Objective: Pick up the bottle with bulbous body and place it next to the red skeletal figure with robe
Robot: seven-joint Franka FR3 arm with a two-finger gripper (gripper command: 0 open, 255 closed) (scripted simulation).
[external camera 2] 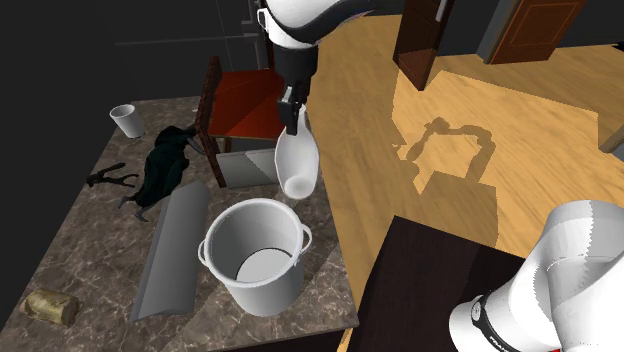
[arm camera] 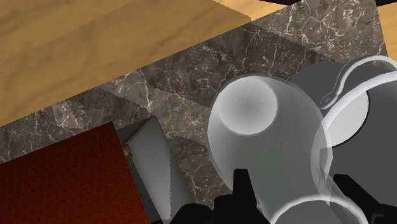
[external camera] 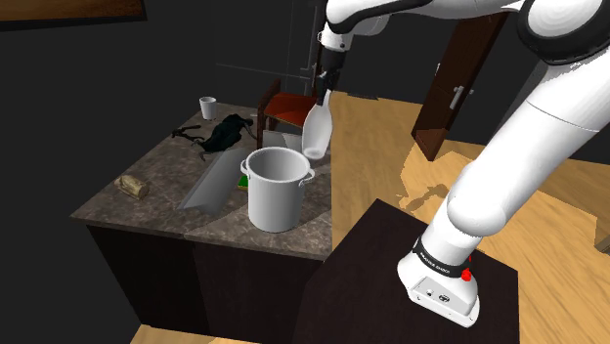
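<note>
While the pincer [external camera 2: 293, 112] pinches the neck of the pale bulbous bottle [external camera 2: 296, 160], the bottle hangs in the air above the marbled desk [external camera 2: 90, 250], near the large pot [external camera 2: 255, 255]; the dark robed figure [external camera 2: 165, 165] lies farther off.

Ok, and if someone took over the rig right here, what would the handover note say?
Gripper: shut on the white bottle at its neck.
Bottle: in the air above the counter, close to the big pot.
Dark robed figure: lying on the counter near the small cup.
Done: pick-up.
Left: carry the bottle over, set it down beside the figure, release.
</note>
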